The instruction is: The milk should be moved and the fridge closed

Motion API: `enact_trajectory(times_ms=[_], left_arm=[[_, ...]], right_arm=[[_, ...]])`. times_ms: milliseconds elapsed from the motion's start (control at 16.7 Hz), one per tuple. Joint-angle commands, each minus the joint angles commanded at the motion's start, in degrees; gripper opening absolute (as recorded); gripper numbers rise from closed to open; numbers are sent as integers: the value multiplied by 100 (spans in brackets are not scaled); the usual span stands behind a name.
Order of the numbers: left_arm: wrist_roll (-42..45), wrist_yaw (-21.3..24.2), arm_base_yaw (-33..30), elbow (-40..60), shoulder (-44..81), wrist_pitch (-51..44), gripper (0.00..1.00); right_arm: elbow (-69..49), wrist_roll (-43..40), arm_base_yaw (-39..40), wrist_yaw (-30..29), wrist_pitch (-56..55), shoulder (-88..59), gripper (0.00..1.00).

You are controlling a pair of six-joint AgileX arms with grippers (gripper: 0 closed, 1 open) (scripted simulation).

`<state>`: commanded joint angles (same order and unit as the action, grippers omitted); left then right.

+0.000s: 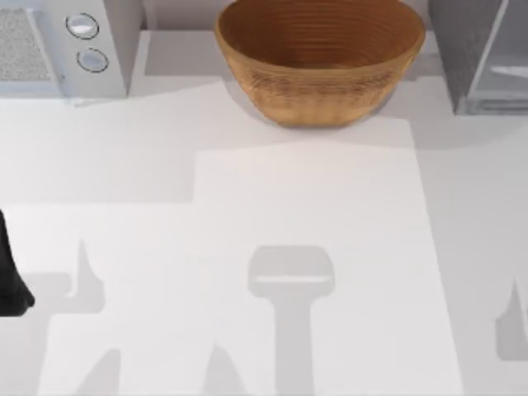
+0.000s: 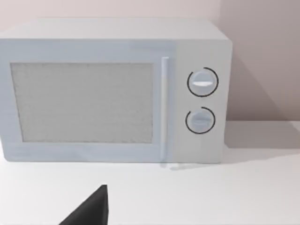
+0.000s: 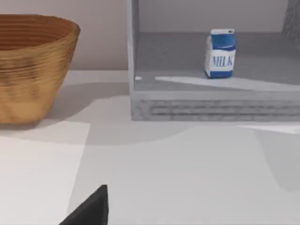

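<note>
The milk (image 3: 221, 53), a small blue and white carton printed "MILK", stands upright on the floor inside the fridge (image 3: 211, 108). The fridge is a grey speckled cabinet at the table's back right corner (image 1: 462, 49), and it stands open, its pale door panel (image 1: 505, 76) swung outward. A dark part of my right gripper (image 3: 91, 211) shows low in the right wrist view, well short of the fridge and apart from the milk. My left gripper (image 2: 91, 211) faces the white appliance, and a dark piece of the left arm (image 1: 11, 279) sits at the table's left edge.
A large woven basket (image 1: 320, 58) stands at the back middle, just left of the fridge (image 3: 33, 70). A white appliance with two round knobs (image 1: 91, 41) fills the back left corner (image 2: 112, 93). The white tabletop (image 1: 289, 206) stretches in front of them.
</note>
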<state>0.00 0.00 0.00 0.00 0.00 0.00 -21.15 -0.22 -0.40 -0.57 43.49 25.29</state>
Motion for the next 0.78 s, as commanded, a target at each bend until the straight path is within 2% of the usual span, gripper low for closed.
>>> enact_trajectory(times_ms=[240,420,600,780], left_arm=[[0,0,0,0,0,0,100],[0,0,0,0,0,0,100],[0,0,0,0,0,0,100],[0,0,0,0,0,0,100]], right_arm=[[-858,-22,5,-13,2122,1050,100],[-1345,-32,23,-5,3301,1649,100],[-1638,-38,38,4,3951,2009,100],[-1696,-39,42,6,4072,2080,100]])
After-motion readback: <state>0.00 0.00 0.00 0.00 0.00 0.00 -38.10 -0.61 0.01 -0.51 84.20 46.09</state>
